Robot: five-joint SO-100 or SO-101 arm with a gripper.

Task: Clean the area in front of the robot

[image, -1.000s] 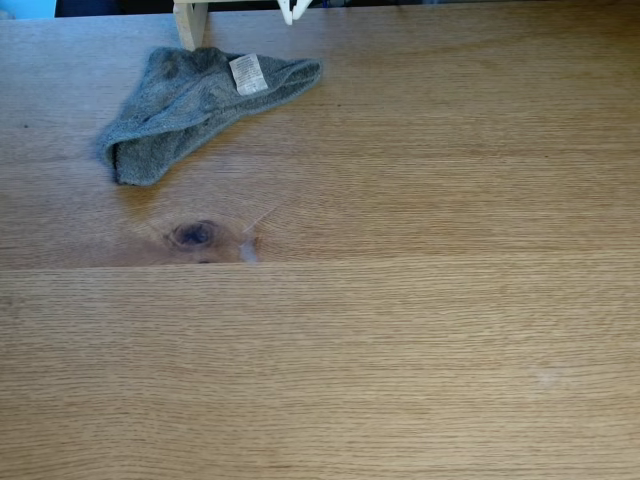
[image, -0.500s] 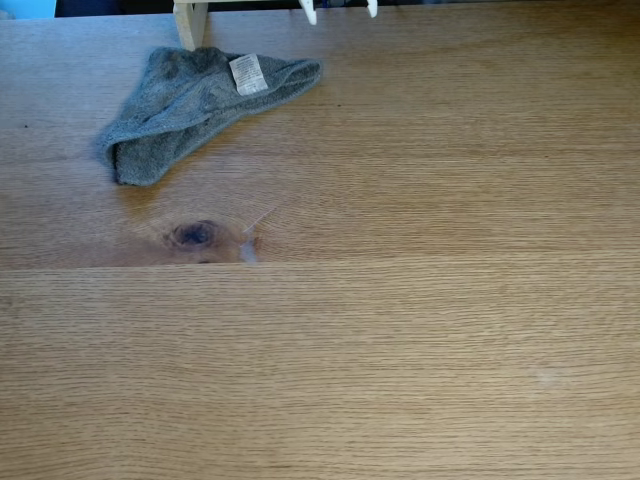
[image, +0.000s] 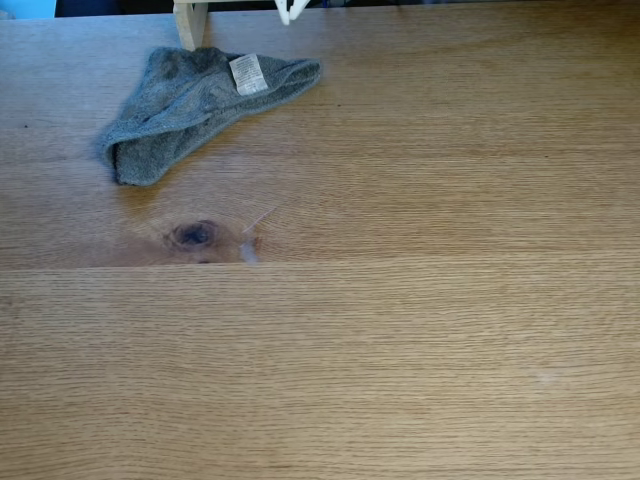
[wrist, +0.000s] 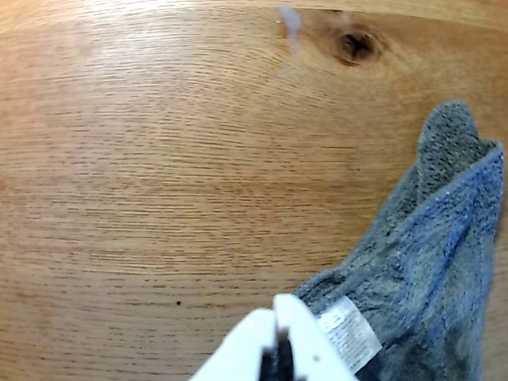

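Oak tabletop [image: 400, 350] runs bare across the near and right parts of the fixed view, broken by a plank seam and a dark knot [image: 195, 235] with a pale smear [image: 249, 250] just beside it. Beyond the knot, near the far edge, a crumpled grey towel [image: 190, 105] lies flat, its white label [image: 248, 74] up. In the wrist view the gripper [wrist: 279, 337] hangs over the towel's label end, its white plates pressed together, holding nothing. A wooden post [image: 190, 22] stands at the far edge.
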